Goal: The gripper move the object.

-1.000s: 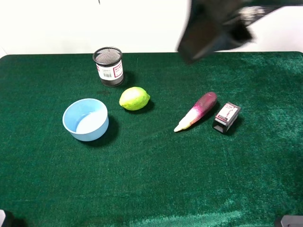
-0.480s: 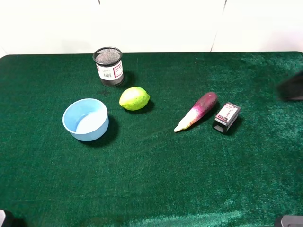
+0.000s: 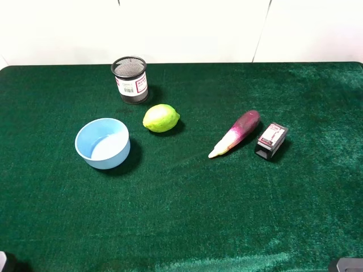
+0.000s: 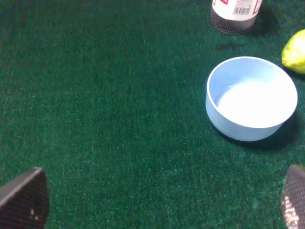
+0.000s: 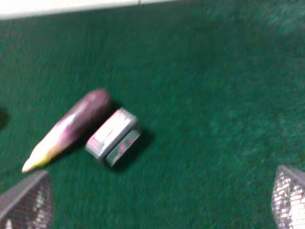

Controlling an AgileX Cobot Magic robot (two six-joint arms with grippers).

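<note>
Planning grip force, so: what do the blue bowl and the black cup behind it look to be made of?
The bowl looks like smooth, light-blue plastic: even colour, soft sheen, thin uniform wall. The cup appears to be black metal mesh, going by its perforated look and dark rim, with a paper label wrapped around it. Neither is certain by look alone.

Light-blue bowl (image 3: pixel 102 143), yellow-green lemon (image 3: pixel 161 118), black mesh cup (image 3: pixel 130 79), purple-to-white eggplant (image 3: pixel 236 133), dark green cloth (image 3: pixel 187 209)

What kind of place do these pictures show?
Probably a robot test bench, not a home. A table covered in green cloth stands before a plain white wall, with unrelated items spaced apart: a light-blue bowl, a lemon and a black mesh cup.
</note>
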